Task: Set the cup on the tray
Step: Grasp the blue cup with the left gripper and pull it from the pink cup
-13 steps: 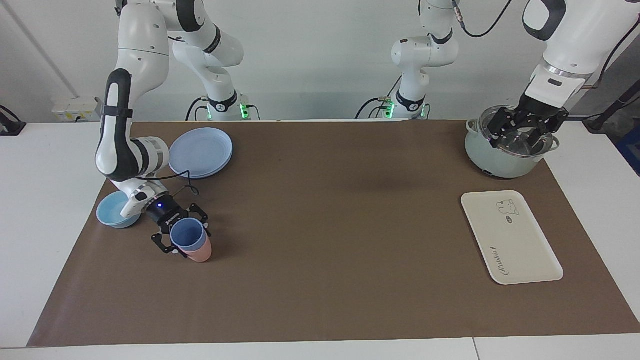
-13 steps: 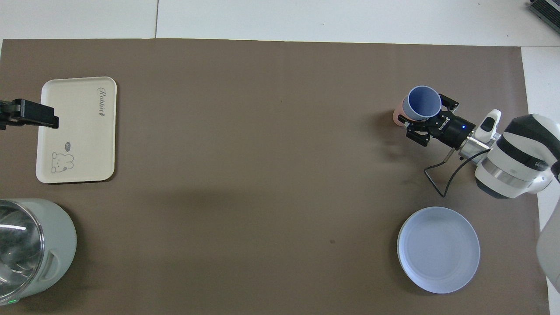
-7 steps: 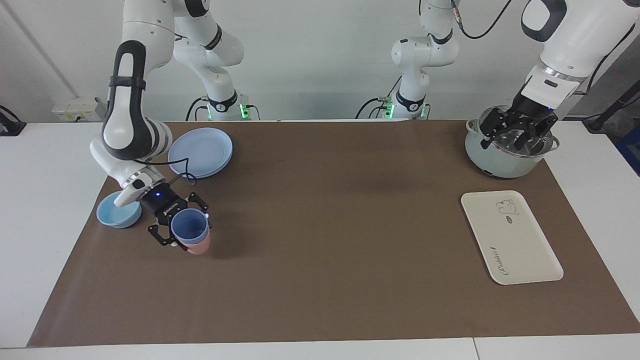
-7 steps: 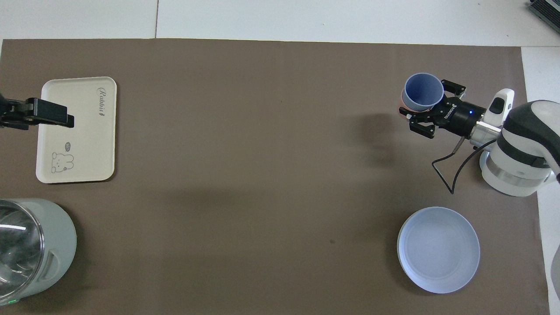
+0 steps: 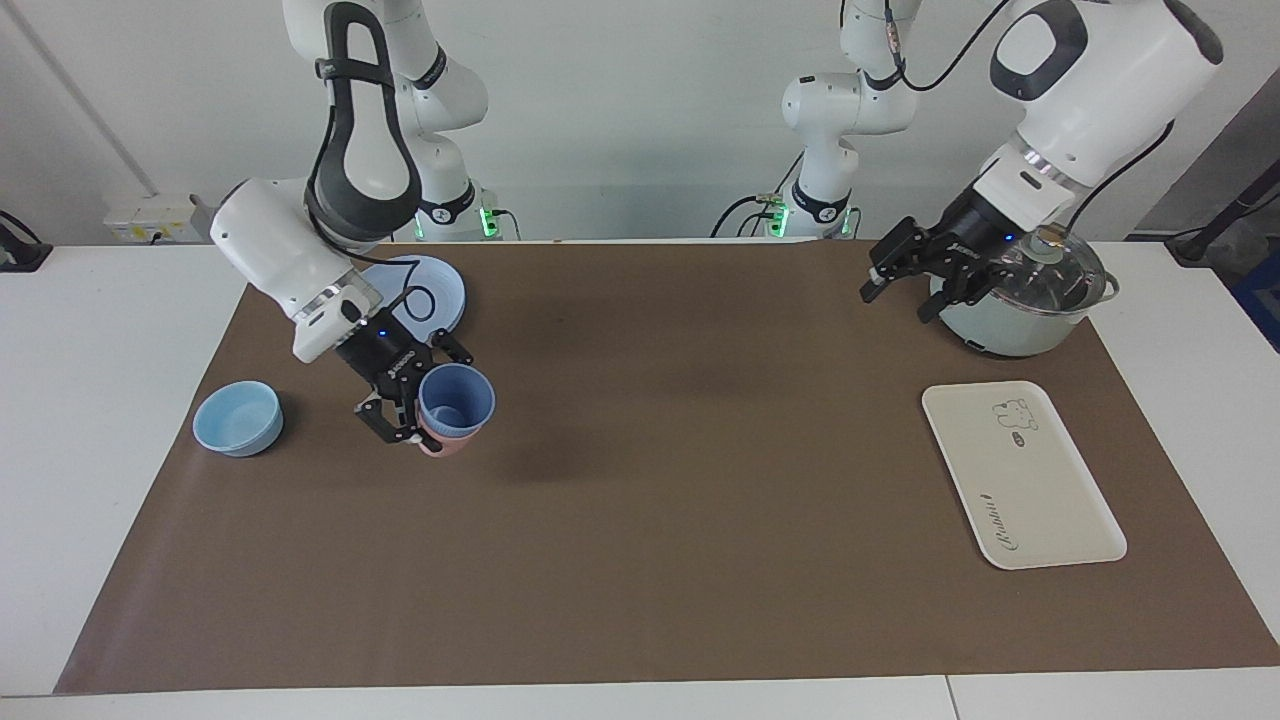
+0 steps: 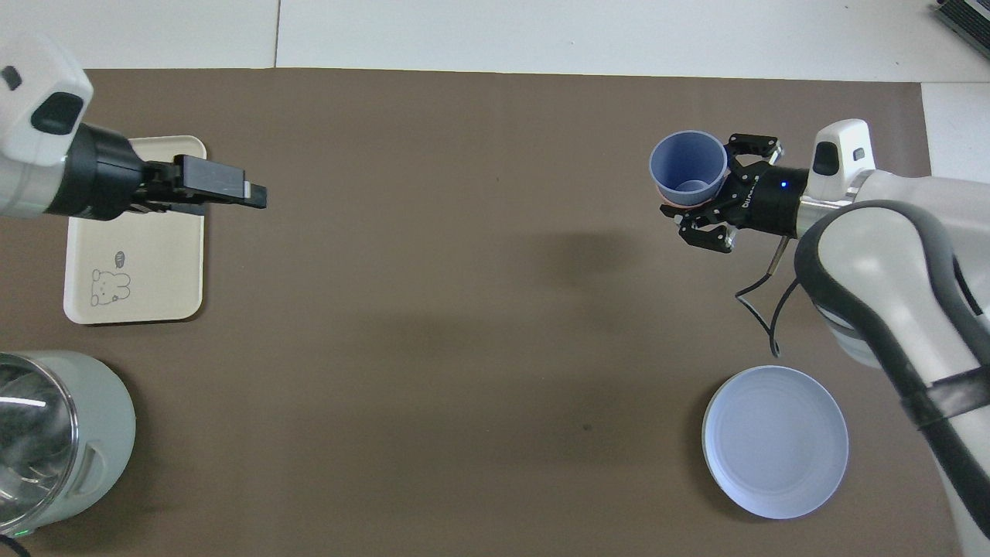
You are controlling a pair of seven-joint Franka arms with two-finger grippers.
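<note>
The periwinkle-blue cup point(image 5: 456, 398) sits nested inside a salmon-pink tumbler point(image 5: 443, 444). My right gripper point(image 5: 418, 400) is shut on this stacked pair and holds it tilted in the air over the brown mat at the right arm's end. The pair also shows in the overhead view, the cup point(image 6: 688, 164) in the right gripper point(image 6: 718, 193). The cream-white tray point(image 5: 1020, 480) lies flat at the left arm's end and has nothing on it. My left gripper point(image 5: 897, 298) is open and empty, in the air beside the pot; in the overhead view the left gripper point(image 6: 251, 193) reaches out past the tray point(image 6: 131, 263).
A grey-green pot with a glass lid point(image 5: 1020, 310) stands nearer to the robots than the tray. A round blue plate point(image 5: 440, 285) and a low light-blue bowl point(image 5: 238, 418) lie at the right arm's end. The brown mat point(image 5: 680, 520) covers the table's middle.
My right gripper has lifted the stacked cups off the mat and carried them toward the table's middle. My left gripper has come away from over the tray's edge toward the middle.
</note>
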